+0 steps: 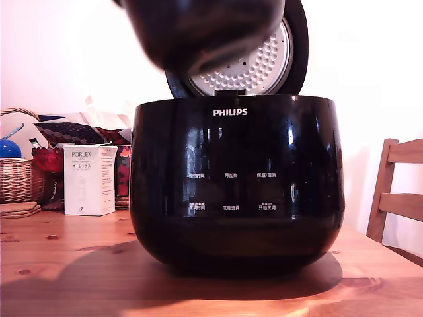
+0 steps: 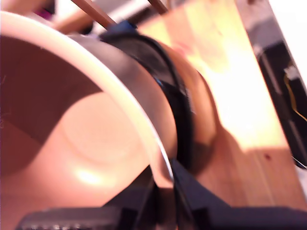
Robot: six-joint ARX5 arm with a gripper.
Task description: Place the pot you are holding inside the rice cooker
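Note:
The pot (image 1: 198, 30) hangs tilted and blurred at the top of the exterior view, above the left part of the rice cooker's (image 1: 236, 181) open mouth. The cooker is glossy black with a PHILIPS logo. Its lid (image 1: 264, 63) stands open behind, showing the white dimpled plate. In the wrist view my gripper (image 2: 163, 191) is shut on the pot's thin rim (image 2: 160, 158), one finger inside and one outside. The pot's inside (image 2: 72, 139) fills the left of that view, with the rice cooker's dark rim (image 2: 180, 105) just beyond it. The gripper is out of the exterior view.
The cooker stands on a wooden table (image 1: 73, 264). At the exterior view's left are a white PORLEX box (image 1: 89, 179), a wicker basket (image 1: 16, 178) with a blue ball (image 1: 9, 148), and patterned fabric. A wooden chair (image 1: 396, 191) stands at the right.

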